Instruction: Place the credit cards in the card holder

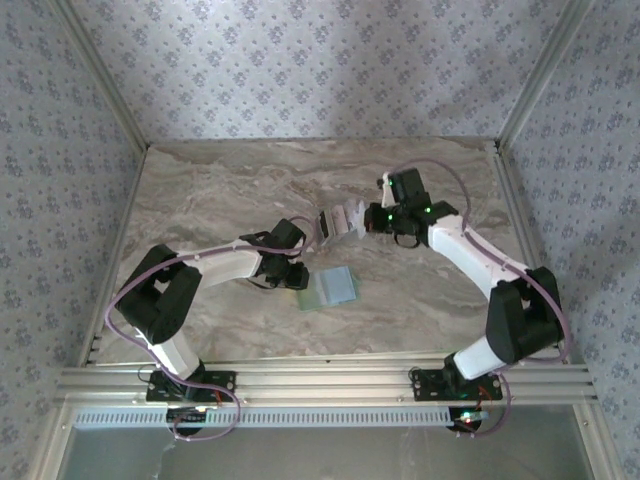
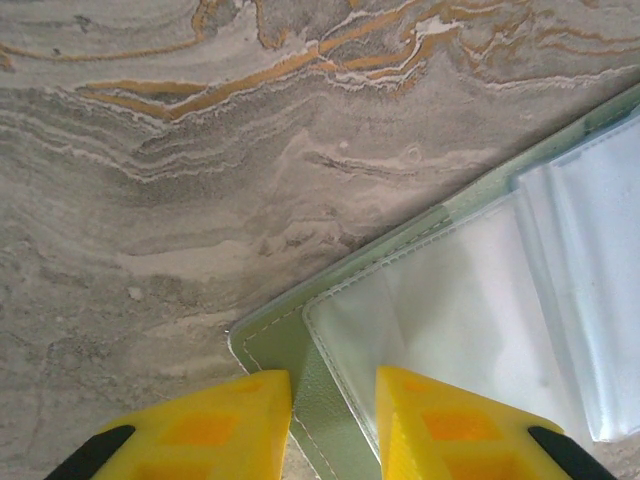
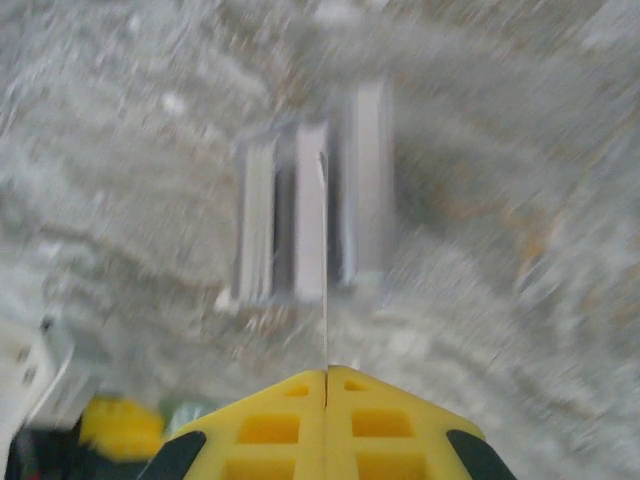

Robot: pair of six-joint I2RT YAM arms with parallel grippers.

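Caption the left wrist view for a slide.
Left gripper, jaws apart, poised over the corner of the pale-green card holder, clear sleeves exposed, on the marbled table.

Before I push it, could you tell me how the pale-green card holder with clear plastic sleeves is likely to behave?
The pale-green stitched card holder lies flat and thin on the marble table, so it will probably slide rather than tip. Its clear plastic sleeves look limp and glossy: likely floppy, perhaps slippery when lifted.

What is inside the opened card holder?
Clear plastic pockets lie inside the green card holder, and they look empty. The left gripper hangs over its near corner, so what is under there is hidden.
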